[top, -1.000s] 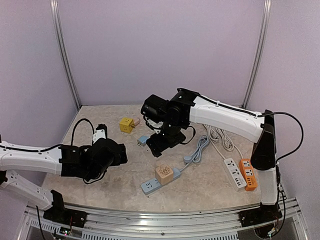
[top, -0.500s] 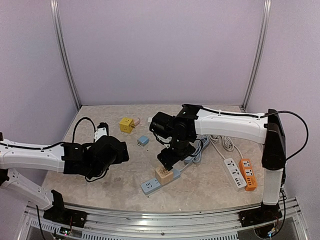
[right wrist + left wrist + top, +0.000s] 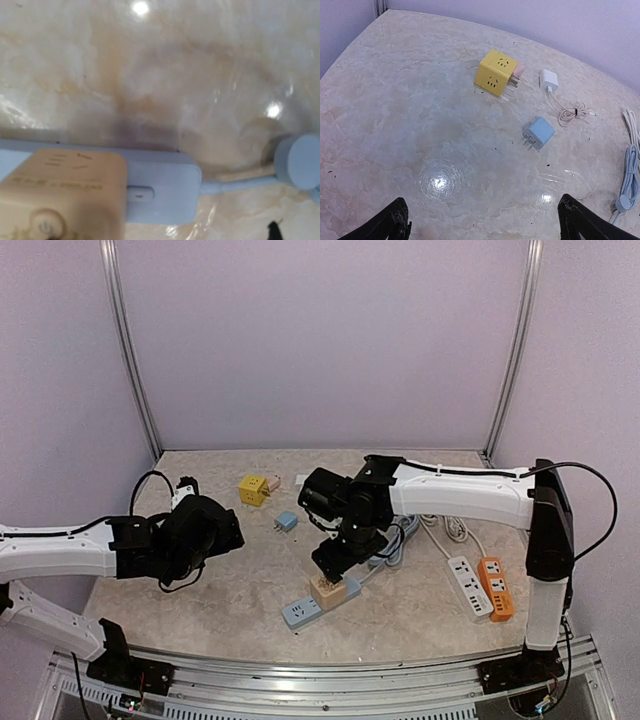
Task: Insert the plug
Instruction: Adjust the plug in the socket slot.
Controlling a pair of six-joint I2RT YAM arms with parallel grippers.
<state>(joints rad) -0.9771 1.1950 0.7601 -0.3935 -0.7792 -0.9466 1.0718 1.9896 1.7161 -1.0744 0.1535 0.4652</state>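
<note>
Since a second ago your right arm has swung off the back of the counter (image 3: 220,610) and dropped over the tan cube plug (image 3: 333,588). Your left arm has only drifted a bit up and to the left.

That tan cube is sitting on top of the blue power strip (image 3: 300,612), at the end where the cable comes out, right next to the strip's switch in the right wrist view. I can't tell from these shots whether its pins are all the way home or it's just perched on the socket, so I'd call the insert unconfirmed.

Your right hand (image 3: 335,558) hangs just above the cube with its jaws spread wide and nothing in them. My guess is what's left is a grip or a push straight down to seat it.

Further out, a small blue adapter (image 3: 538,134) lies loose on the counter, pins out. A yellow cube socket (image 3: 494,73) and a white charger (image 3: 549,80) sit behind it. Your left hand (image 3: 485,222) is fully open, empty, and well clear of all of it.
</note>
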